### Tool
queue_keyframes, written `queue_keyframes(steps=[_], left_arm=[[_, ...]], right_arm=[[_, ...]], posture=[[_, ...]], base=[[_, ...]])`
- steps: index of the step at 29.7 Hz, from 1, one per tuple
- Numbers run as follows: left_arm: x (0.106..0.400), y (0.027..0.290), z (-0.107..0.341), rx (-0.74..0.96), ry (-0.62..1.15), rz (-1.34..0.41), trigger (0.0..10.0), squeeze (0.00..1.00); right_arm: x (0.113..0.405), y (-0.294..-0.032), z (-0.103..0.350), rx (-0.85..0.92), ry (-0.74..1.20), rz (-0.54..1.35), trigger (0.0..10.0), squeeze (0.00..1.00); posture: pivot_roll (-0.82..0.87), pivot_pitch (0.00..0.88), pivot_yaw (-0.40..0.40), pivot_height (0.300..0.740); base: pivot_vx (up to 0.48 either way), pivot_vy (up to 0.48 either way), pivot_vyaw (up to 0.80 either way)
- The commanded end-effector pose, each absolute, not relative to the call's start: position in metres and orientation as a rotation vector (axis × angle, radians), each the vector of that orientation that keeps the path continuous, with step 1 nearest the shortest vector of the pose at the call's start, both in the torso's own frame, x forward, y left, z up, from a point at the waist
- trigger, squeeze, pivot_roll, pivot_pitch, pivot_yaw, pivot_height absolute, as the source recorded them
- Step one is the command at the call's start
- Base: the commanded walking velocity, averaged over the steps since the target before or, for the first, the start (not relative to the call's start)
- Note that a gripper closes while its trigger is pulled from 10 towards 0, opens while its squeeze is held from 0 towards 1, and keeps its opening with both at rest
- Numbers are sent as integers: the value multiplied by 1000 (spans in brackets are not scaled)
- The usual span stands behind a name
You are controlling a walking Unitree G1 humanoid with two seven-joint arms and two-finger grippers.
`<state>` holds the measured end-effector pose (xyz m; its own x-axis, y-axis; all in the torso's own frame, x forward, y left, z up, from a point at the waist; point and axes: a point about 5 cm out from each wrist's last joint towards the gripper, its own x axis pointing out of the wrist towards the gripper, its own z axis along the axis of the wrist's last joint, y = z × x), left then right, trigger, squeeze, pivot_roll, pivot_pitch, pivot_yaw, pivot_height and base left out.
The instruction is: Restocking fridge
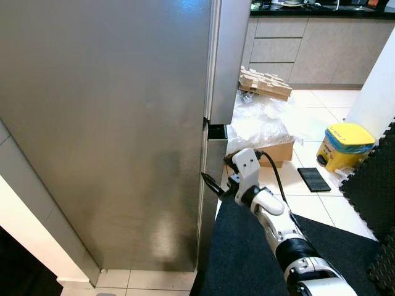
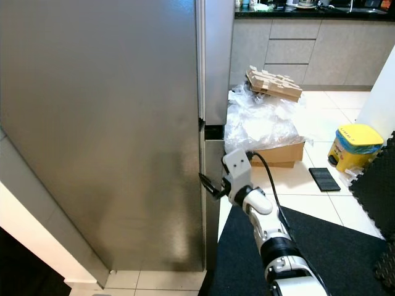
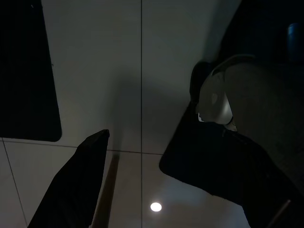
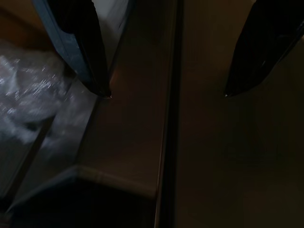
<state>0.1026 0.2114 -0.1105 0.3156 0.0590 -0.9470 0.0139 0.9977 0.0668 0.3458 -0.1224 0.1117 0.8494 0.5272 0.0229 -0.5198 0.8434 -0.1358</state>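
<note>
Fridge point(image 1: 111, 123) fills the left and centre of the left eye view: a tall brushed-steel side panel, doors shut, its right edge running down the middle of the frame. A dark recess point(image 1: 216, 131) sits on that edge at mid-height, where the upper panel meets the lower one.

Right gripper point(image 2: 210, 183) is at the door edge, just below the recess, lower centre of the right eye view. Right wrist view: both black fingers point(image 4: 85, 52) are spread, one on each side of the vertical seam between the door face and the side panel. Contact with the steel cannot be confirmed.

Left gripper point(image 3: 156, 180) hangs idle over the tile floor point(image 3: 118, 71); its fingers are apart with nothing between them.

Handling judgement: the door is rigid, heavy and probably held by a magnetic seal, so a steady pull will be needed rather than a quick tug. The steel face is smooth and offers no purchase. The best hold looks like the edge lip or the recess, hooked from the side.

Background, right of the frame: a cardboard box point(image 1: 276, 152) under crumpled plastic wrap point(image 1: 262, 120), a yellow bin point(image 1: 344, 145), and a dark mat point(image 1: 247, 259) beneath the arm.
</note>
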Motion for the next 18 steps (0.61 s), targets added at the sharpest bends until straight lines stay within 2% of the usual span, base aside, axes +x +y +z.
queue_keyframes(steps=[1, 18], left_arm=[[102, 206, -112, 60, 1251, 24, 10000, 0], [100, 204, -112, 51, 1253, 23, 10000, 0]], right_arm=[[356, -119, 138, -121, -149, 509, 10000, 0], [363, -111, 144, -148, -123, 407, 10000, 0]], posture=[[57, 0, -14, 740], [58, 0, -22, 740]], base=[[0, 0, 0], [0, 0, 0]])
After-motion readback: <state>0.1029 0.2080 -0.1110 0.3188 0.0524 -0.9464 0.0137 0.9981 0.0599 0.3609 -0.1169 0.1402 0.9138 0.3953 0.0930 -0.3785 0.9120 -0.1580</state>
